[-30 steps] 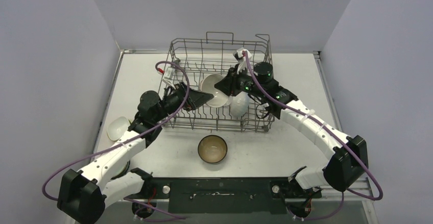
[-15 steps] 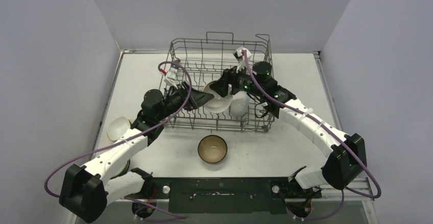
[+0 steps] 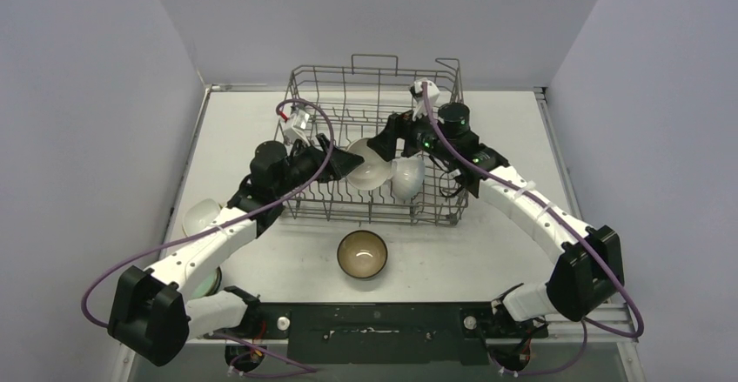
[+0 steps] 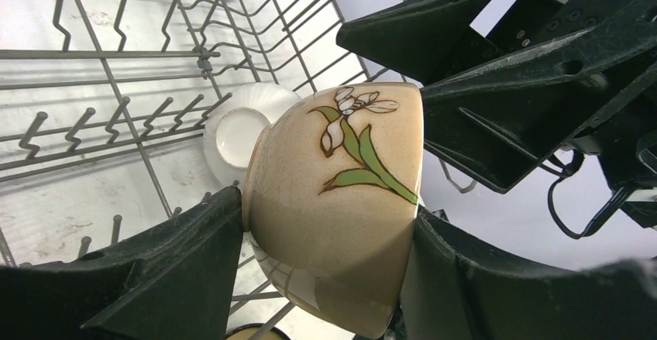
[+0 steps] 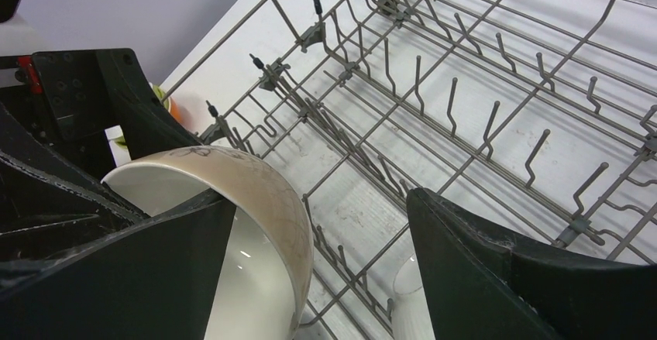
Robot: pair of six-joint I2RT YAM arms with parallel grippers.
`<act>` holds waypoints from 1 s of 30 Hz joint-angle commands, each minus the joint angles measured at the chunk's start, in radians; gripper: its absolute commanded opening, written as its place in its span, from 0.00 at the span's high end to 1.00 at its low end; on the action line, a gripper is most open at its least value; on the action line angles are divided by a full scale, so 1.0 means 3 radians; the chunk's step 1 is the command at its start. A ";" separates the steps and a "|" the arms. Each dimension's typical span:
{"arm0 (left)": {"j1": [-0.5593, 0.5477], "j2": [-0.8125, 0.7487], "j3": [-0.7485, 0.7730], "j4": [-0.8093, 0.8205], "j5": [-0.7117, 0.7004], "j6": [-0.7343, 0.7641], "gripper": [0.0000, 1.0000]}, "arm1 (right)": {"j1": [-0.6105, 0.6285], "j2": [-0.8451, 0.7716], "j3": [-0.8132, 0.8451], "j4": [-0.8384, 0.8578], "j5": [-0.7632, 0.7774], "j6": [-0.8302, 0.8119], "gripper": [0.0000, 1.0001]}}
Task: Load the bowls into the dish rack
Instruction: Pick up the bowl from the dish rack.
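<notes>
The grey wire dish rack [image 3: 306, 70] stands at the table's far middle. My left gripper [image 3: 348, 165] reaches in from the left and is shut on a beige bowl [image 3: 369, 166]. In the left wrist view both fingers press the sides of this flower-painted bowl [image 4: 341, 193], held on its side above the tines. My right gripper [image 3: 384, 146] is open beside it. In the right wrist view one finger [image 5: 116, 278] lies in front of the bowl's white inside [image 5: 256, 278]; the other finger stands well apart. A white bowl [image 3: 407, 178] leans in the rack.
A brown bowl [image 3: 362, 254] sits on the table in front of the rack. A white bowl [image 3: 202, 217] lies at the left edge beside my left arm, with another bowl [image 3: 205, 283] partly hidden under it. Rack tines [image 5: 465, 131] stand below the right gripper.
My right gripper has opened and let go of the beige bowl's rim. My left gripper keeps the bowl and has moved a little farther into the rack.
</notes>
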 commanded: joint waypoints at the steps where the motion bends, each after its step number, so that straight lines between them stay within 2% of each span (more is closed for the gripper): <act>1: 0.0011 -0.0048 0.0263 0.0229 -0.0041 0.0133 1.00 | -0.0029 0.0066 -0.0001 0.0076 0.0031 -0.0104 0.18; 3: 0.0011 -0.0054 0.0263 0.0240 -0.0058 0.0145 1.00 | -0.0028 0.0106 -0.0002 0.0068 -0.0016 -0.0111 0.21; 5: 0.0011 -0.0062 0.0271 0.0242 -0.0064 0.0157 1.00 | -0.0027 0.0138 -0.0011 0.0083 -0.0068 -0.0111 0.29; 8: 0.0011 -0.0078 0.0301 0.0204 -0.0065 0.0210 1.00 | -0.0030 0.0173 -0.0026 0.0133 -0.0133 -0.0120 0.46; 12: 0.0021 -0.0095 0.0362 0.0204 0.0023 0.0221 1.00 | -0.0026 0.0198 -0.0036 0.0222 -0.0219 -0.0133 0.81; 14: 0.0026 -0.0100 0.0384 0.0201 0.0093 0.0187 1.00 | -0.0030 0.0190 -0.0043 0.0279 -0.0233 -0.0146 0.91; 16: 0.0035 -0.0098 0.0396 0.0186 0.0174 0.0132 1.00 | -0.0028 0.0176 -0.0037 0.0326 -0.0230 -0.0164 0.95; 17: 0.0044 -0.0095 0.0396 0.0181 0.0220 0.0100 0.96 | -0.0028 0.0169 -0.0030 0.0342 -0.0230 -0.0166 0.95; 18: 0.0053 -0.0091 0.0391 0.0173 0.0269 0.0054 0.84 | -0.0029 0.0169 -0.0009 0.0345 -0.0234 -0.0182 0.95; 21: 0.0088 -0.0078 0.0364 0.0166 0.0431 -0.0069 0.59 | -0.0026 0.0188 0.0082 0.0315 -0.0282 -0.0246 0.95; 25: 0.0125 -0.0050 0.0392 -0.0037 0.0559 -0.0136 0.37 | -0.0027 0.0213 0.0201 0.0258 -0.0330 -0.0317 0.95; 30: 0.0139 -0.0083 0.0334 -0.0100 0.0605 -0.0248 0.18 | -0.0028 0.0220 0.0308 0.0214 -0.0341 -0.0354 0.95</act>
